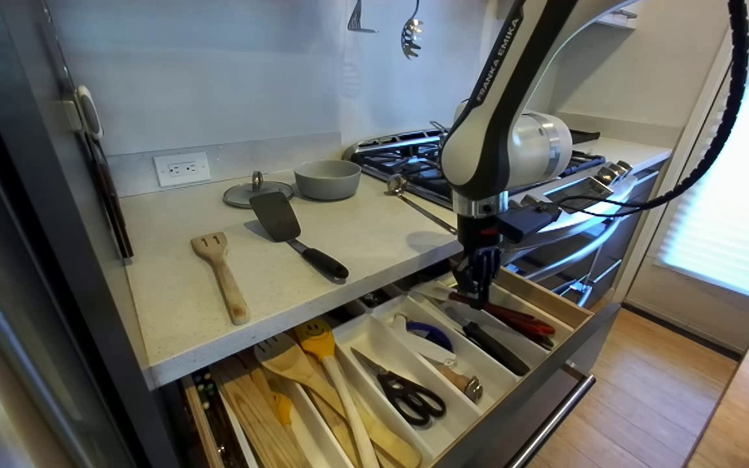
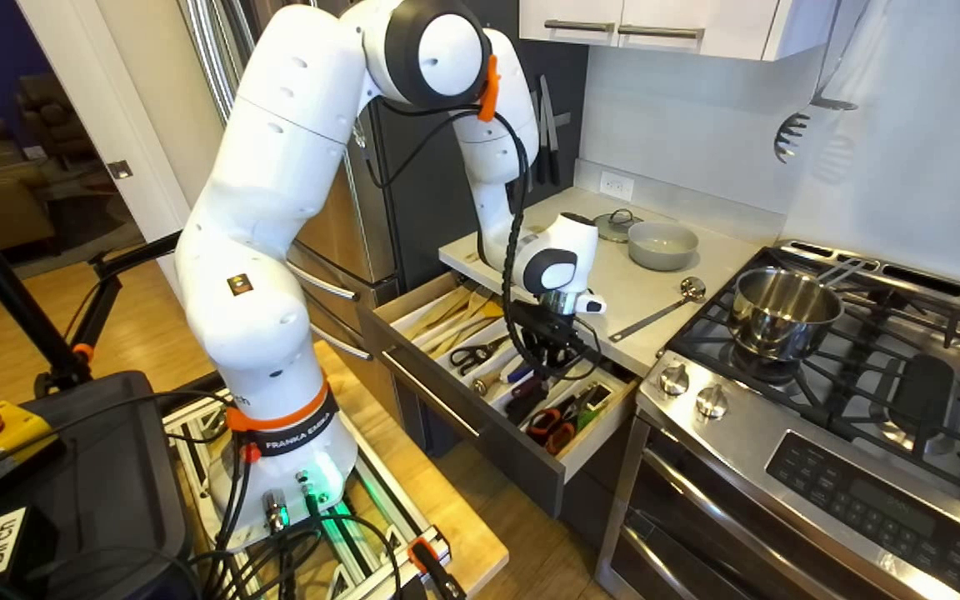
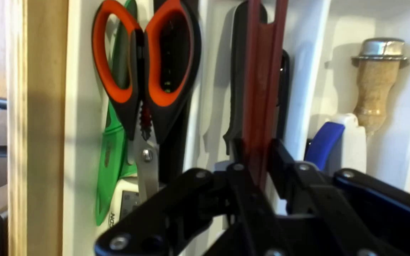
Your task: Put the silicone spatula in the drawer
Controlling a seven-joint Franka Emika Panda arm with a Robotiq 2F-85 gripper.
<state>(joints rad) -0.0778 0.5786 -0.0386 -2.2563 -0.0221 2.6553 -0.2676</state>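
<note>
The silicone spatula (image 3: 262, 81), seen as a straight, narrow dark red utensil, is between my fingers in the wrist view. Its lower end is hidden by the gripper. My gripper (image 3: 256, 149) is shut on it. In an exterior view the gripper (image 1: 476, 300) points down inside the open drawer (image 1: 530, 396), and the spatula (image 1: 508, 315) slants towards the drawer front. The drawer front (image 2: 513, 450) also shows in an exterior view. The spatula lies over a compartment with black-handled tools (image 3: 240, 71). I cannot tell whether it touches them.
Orange-handled scissors (image 3: 139, 64) and a blue-and-white tool (image 3: 324, 144) lie in neighbouring compartments. The counter edge (image 1: 322, 302) overhangs the drawer's back. A turner (image 1: 277, 218), wooden spatula (image 1: 222, 273), bowl (image 1: 328, 180) and ladle (image 1: 423, 209) are on the counter. A stove (image 2: 788, 383) stands alongside.
</note>
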